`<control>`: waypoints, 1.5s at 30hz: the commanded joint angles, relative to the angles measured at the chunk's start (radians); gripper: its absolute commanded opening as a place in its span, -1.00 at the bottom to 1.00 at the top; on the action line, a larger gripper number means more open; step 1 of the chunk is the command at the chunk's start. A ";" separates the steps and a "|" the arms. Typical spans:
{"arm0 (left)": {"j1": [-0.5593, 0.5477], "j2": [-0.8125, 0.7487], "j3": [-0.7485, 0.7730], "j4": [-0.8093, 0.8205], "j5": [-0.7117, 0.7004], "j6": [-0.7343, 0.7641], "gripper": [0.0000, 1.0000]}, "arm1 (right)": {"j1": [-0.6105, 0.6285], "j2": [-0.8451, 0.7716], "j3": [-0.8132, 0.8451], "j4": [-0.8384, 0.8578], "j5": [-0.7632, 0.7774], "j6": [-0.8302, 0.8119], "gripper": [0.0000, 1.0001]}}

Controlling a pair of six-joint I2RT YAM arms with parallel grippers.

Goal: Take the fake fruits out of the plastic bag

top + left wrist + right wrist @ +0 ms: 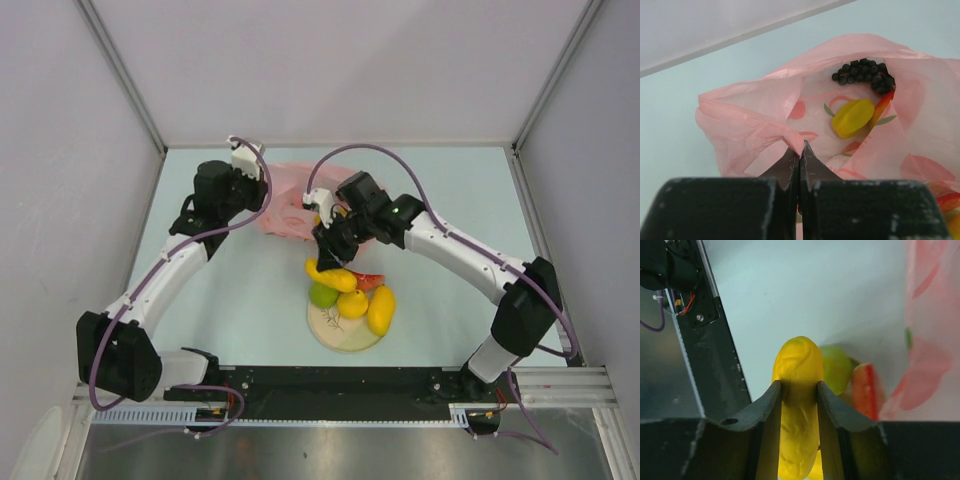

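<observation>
My right claw (799,386) is clamped on a yellow banana (799,357) at centre frame. A green lime (837,367) and a red slice (865,390) sit just right of it. My left claw (800,149) pinches the pink bag (750,110) rim, low centre. Grapes (865,75) and a yellow fruit (853,117) lie inside, upper right.

Yellow fruit (799,360) runs off the bottom edge of the right wrist view, the lime (837,367) half tucked behind it. From above, the right claw (330,252) covers part of the bag (285,195), and fruit buries most of the plate (345,344).
</observation>
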 commanded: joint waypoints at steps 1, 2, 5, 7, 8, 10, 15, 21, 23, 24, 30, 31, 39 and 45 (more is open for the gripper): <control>-0.003 -0.047 -0.010 0.057 0.002 -0.030 -0.99 | 0.060 -0.005 -0.067 0.019 0.062 0.251 -0.50; -0.003 -0.050 -0.016 0.055 -0.004 -0.031 -0.99 | 0.074 -0.002 -0.069 0.019 0.075 0.257 -0.51; -0.001 -0.070 -0.039 0.055 -0.015 -0.031 -0.99 | 0.140 0.001 -0.069 0.007 0.156 0.275 -0.51; 0.002 -0.087 -0.054 0.051 -0.020 -0.030 -0.99 | 0.176 0.007 -0.069 0.002 0.216 0.297 -0.51; 0.003 -0.090 -0.060 0.046 -0.021 -0.030 -0.99 | 0.186 0.013 -0.070 0.002 0.230 0.309 -0.51; 0.009 -0.104 -0.069 0.042 -0.029 -0.031 -0.99 | 0.196 0.021 -0.081 -0.003 0.256 0.339 -0.51; 0.028 -0.153 -0.100 0.023 -0.032 -0.013 -0.99 | 0.281 -0.008 -0.130 0.016 0.326 0.352 -0.51; 0.034 -0.170 -0.112 -0.007 -0.037 0.013 -0.99 | 0.298 -0.020 -0.199 0.086 0.349 0.335 -0.51; 0.035 -0.172 -0.118 -0.015 -0.023 0.005 -1.00 | 0.298 -0.023 -0.230 0.112 0.363 0.352 -0.50; 0.035 -0.176 -0.122 -0.015 -0.020 0.001 -0.99 | 0.296 -0.026 -0.245 0.128 0.368 0.355 -0.49; 0.035 -0.190 -0.141 -0.021 -0.009 -0.011 -0.99 | 0.318 -0.011 -0.311 0.212 0.400 0.350 -0.47; 0.035 -0.196 -0.151 -0.021 -0.010 -0.007 -1.00 | 0.328 -0.013 -0.322 0.226 0.408 0.346 -0.47; 0.035 -0.221 -0.200 -0.008 0.009 -0.016 -0.99 | 0.356 0.007 -0.389 0.321 0.466 0.350 -0.43; 0.035 -0.227 -0.217 0.002 0.008 -0.018 -0.99 | 0.354 0.018 -0.403 0.327 0.494 0.360 -0.27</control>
